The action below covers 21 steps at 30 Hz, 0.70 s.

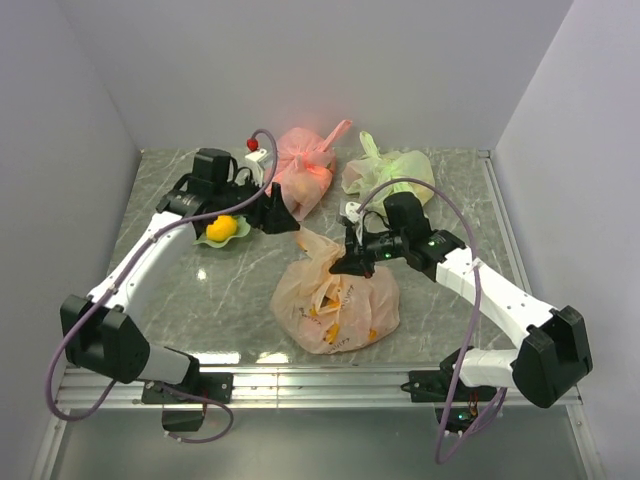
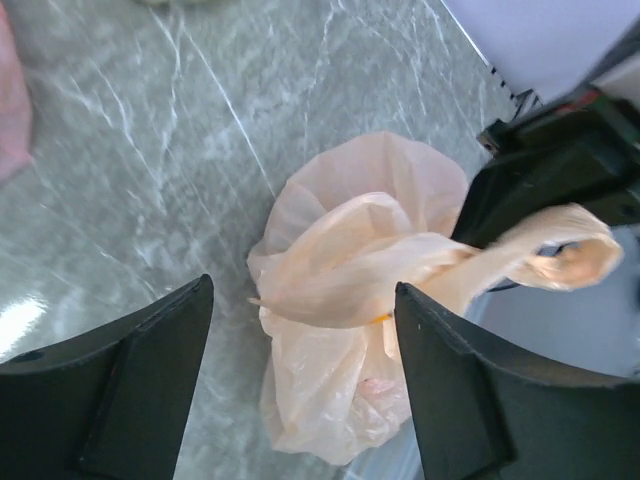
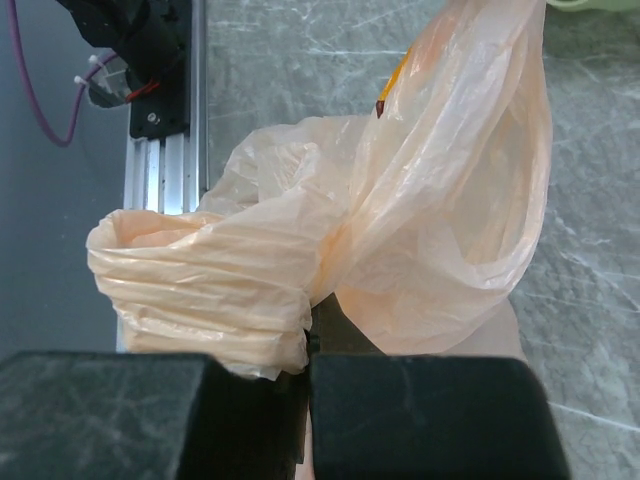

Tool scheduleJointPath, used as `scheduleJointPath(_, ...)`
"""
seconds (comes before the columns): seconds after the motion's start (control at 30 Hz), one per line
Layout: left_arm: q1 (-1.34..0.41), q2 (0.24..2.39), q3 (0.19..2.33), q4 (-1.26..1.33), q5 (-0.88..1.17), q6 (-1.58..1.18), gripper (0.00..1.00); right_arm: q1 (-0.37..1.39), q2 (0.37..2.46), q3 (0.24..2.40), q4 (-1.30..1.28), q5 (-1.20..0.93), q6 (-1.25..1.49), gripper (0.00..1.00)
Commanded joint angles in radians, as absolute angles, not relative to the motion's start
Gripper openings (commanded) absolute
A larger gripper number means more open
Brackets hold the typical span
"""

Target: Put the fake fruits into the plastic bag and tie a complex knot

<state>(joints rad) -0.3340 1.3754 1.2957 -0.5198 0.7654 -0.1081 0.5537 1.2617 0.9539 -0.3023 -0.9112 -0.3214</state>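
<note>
The pale orange plastic bag (image 1: 335,305) lies at the table's middle front, with orange and yellow fake fruits (image 1: 328,310) showing through it. My right gripper (image 1: 352,262) is shut on one twisted handle (image 3: 200,275) and holds it up above the bag's top; the other handle (image 1: 312,243) sticks up to its left. In the right wrist view the gripper (image 3: 305,360) pinches the bunched plastic. My left gripper (image 1: 280,216) is open and empty, behind and left of the bag. In the left wrist view (image 2: 302,300) the bag (image 2: 340,300) lies beyond its fingers. No tied knot shows.
A yellow fruit (image 1: 222,228) sits in the pale green scalloped dish (image 1: 208,238) under the left arm. A pink-red tied bag (image 1: 303,172) and a light green tied bag (image 1: 388,172) lie at the back. A small red-and-white object (image 1: 253,148) is on my left arm's wrist.
</note>
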Motion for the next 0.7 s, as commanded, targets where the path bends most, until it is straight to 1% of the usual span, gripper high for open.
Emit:
scheduleJointPath(0.0, -0.315, 1.382, 1.264, -0.448, 0.824, -0.219, 0.79, 0.557, 1.216, 0.962, -0.307, -0.937, -0.408, 0.0)
scheduleJointPath(0.13, -0.305, 1.417, 1.23, -0.376, 0.882, -0.322, 0.84, 0.563, 1.206, 0.953, -0.322, -0.93, -0.44, 0.0)
scheduleJointPath(0.2, -0.305, 1.436, 1.207, -0.332, 0.946, -0.383, 0.85, 0.563, 1.206, 0.95, -0.321, -0.928, -0.446, 0.0)
scheduleJointPath(0.3, -0.307, 1.437, 1.166, -0.287, 0.991, -0.468, 0.83, 0.565, 1.204, 0.946, -0.322, -0.927, -0.451, 0.0)
scheduleJointPath(0.4, -0.313, 1.424, 1.115, -0.224, 1.017, -0.532, 0.77, 0.568, 1.198, 0.937, -0.307, -0.923, -0.449, 0.0)
scheduleJointPath(0.43, -0.314, 1.422, 1.106, -0.201, 1.028, -0.544, 0.67, 0.565, 1.198, 0.934, -0.305, -0.922, -0.449, 0.0)
scheduleJointPath(0.5, -0.314, 1.42, 1.091, -0.192, 1.057, -0.568, 0.51, 0.565, 1.197, 0.93, -0.293, -0.917, -0.442, 0.0)
scheduleJointPath(0.53, -0.313, 1.417, 1.091, -0.192, 1.058, -0.566, 0.36, 0.565, 1.197, 0.925, -0.293, -0.917, -0.44, 0.0)
scheduleJointPath(0.6, -0.308, 1.387, 1.089, -0.164, 1.057, -0.563, 0.23, 0.565, 1.193, 0.914, -0.287, -0.916, -0.434, 0.0)
scheduleJointPath(0.63, -0.308, 1.378, 1.089, -0.149, 1.055, -0.571, 0.14, 0.565, 1.192, 0.91, -0.282, -0.914, -0.433, 0.0)
scheduleJointPath(0.67, -0.308, 1.368, 1.094, -0.134, 1.057, -0.569, 0.09, 0.565, 1.187, 0.904, -0.276, -0.913, -0.428, 0.0)
